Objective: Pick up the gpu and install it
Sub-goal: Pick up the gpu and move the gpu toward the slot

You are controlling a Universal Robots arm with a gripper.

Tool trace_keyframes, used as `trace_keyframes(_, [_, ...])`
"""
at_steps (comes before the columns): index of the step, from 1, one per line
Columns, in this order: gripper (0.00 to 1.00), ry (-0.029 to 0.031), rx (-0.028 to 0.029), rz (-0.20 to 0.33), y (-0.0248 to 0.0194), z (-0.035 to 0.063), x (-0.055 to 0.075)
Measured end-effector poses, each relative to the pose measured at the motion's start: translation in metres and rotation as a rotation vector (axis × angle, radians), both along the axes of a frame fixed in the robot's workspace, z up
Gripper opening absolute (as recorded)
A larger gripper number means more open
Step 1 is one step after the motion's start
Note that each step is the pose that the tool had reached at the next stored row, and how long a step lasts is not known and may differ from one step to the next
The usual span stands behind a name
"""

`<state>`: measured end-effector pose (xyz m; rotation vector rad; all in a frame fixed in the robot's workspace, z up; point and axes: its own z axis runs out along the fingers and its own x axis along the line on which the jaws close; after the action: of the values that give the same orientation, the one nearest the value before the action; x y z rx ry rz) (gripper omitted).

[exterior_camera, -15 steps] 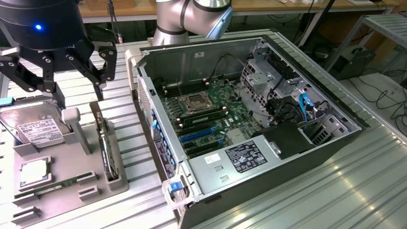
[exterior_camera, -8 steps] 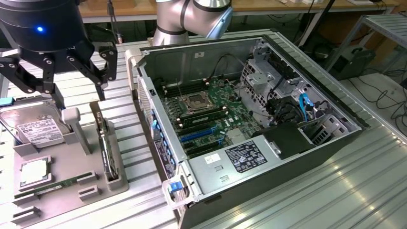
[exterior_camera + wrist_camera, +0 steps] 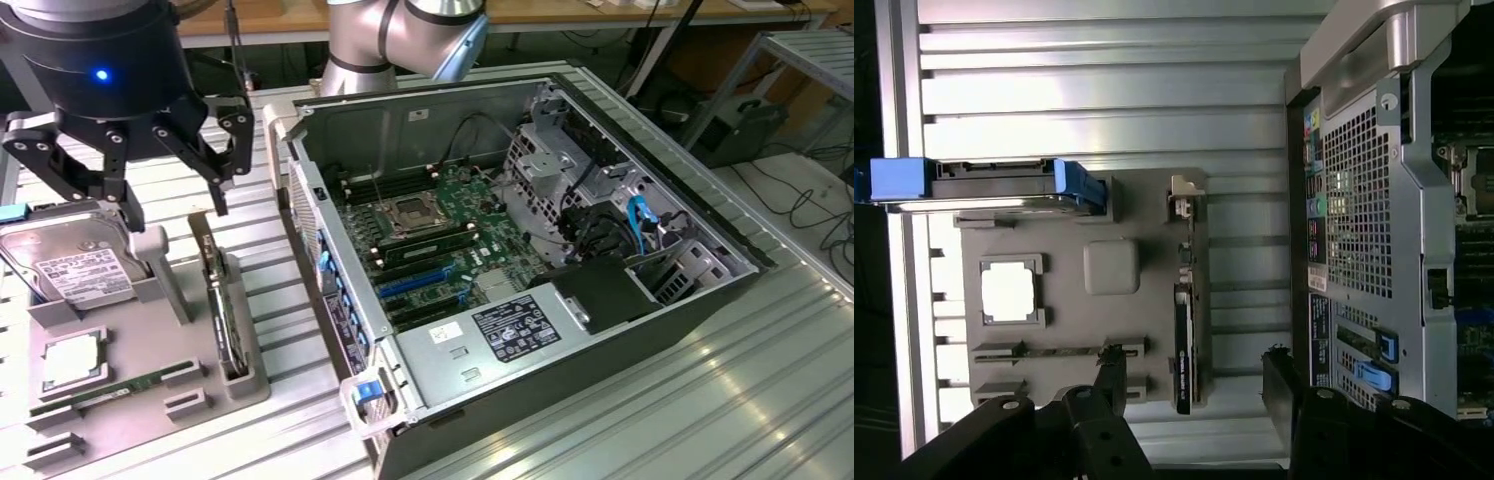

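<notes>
Your gpu (image 3: 220,315) stands edge-on in the grey holder (image 3: 140,340), just beside the open case (image 3: 601,380). Light, stiff, fragile, I'd say: pinch the board's flat faces. Your claw (image 3: 174,212) hovers above it, spread wide and empty.

We're over a ribbed metal table (image 3: 747,400), its shiny slats running under everything. Two things sit directly on it. The open computer case (image 3: 587,378) lies on its side at the centre of the exterior view, stretching toward four o'clock. At eight o'clock from it, just beside its rear panel, we've got the grey parts tray (image 3: 140,345), flat on the slats.
</notes>
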<state>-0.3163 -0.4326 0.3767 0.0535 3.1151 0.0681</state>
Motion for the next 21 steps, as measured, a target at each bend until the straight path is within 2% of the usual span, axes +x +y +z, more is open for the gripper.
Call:
trace_keyframes(6, [0.66, 0.0001, -0.0001, 0.000, 0.0004, -0.0103, 0.000])
trace_keyframes(21, [0.66, 0.0002, -0.0006, 0.000, 0.0004, -0.0187, 0.000])
